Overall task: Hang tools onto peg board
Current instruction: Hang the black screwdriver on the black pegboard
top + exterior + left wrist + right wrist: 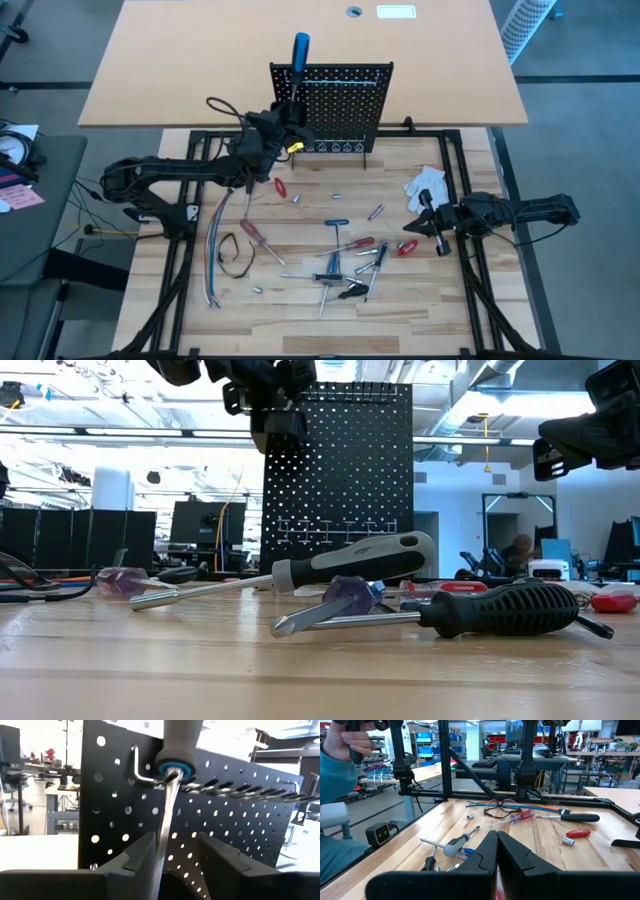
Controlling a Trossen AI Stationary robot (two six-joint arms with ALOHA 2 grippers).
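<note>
Straddling the upright shaft of the blue-handled screwdriver (176, 750), the left tool (175, 851) gaped open, holding nothing, beneath the peg board (240, 830) hook; right tool (496, 851) idled closed.

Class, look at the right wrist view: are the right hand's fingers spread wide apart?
No. The right hand has its two dark fingers pressed together above the table.

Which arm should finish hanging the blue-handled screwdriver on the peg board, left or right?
Left. The left gripper is already at the peg board, fingers astride the shaft of the blue-handled screwdriver in the hook. The right gripper waits shut by the table's right edge.
</note>
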